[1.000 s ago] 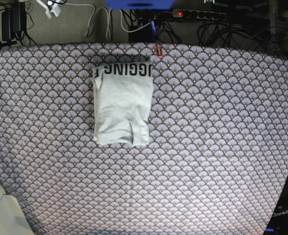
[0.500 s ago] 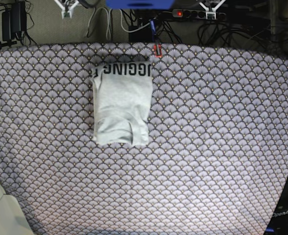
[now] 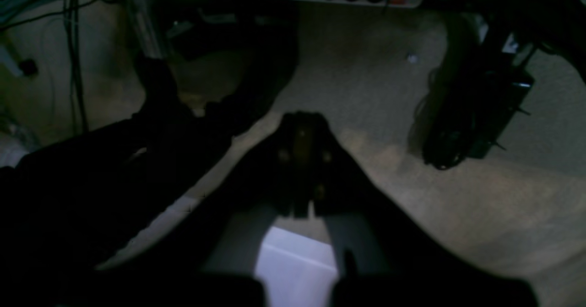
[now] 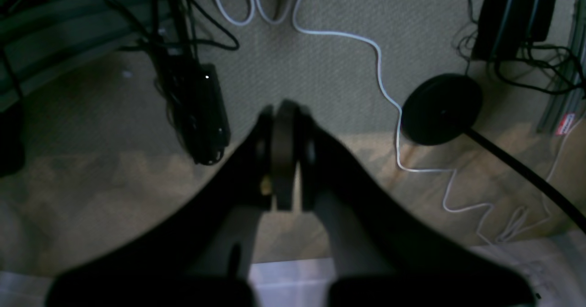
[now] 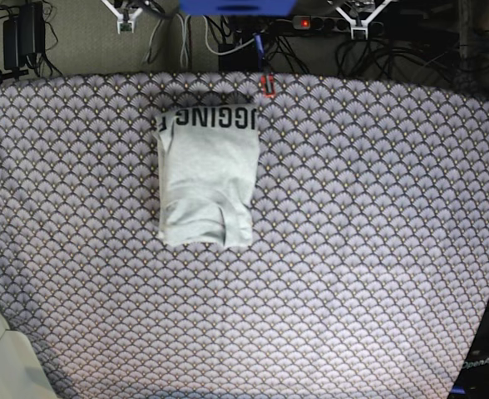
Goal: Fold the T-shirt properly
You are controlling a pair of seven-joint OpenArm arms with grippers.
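Fingers on both of your grippers are pressed together on nothing: the left gripper (image 3: 302, 160) and the right gripper (image 4: 284, 160) both point down at bare floor and cables past the table's far edge, and in the base view they show only as small white tips at the top, right gripper (image 5: 126, 15) toward 11 o'clock and left gripper (image 5: 357, 18) toward 1 o'clock.

Your T-shirt (image 5: 207, 179) lies on the purple tablecloth (image 5: 377, 249) at about 11 o'clock from the table's centre, well apart from both arms. It sits as a compact upright rectangle, black lettering along its 12 o'clock edge and a small flap sticking out near its 6 o'clock edge. The fold looks essentially complete.

Expect it to handle as light, soft and floppy: layers will slide over one another and sag if you lift from a single point. If you tidy that flap, pinch only its loose edge at 6 o'clock, and take thin cloth rather than the thick stacked middle. The patterned cloth beneath may drag along, so pinch shallow.
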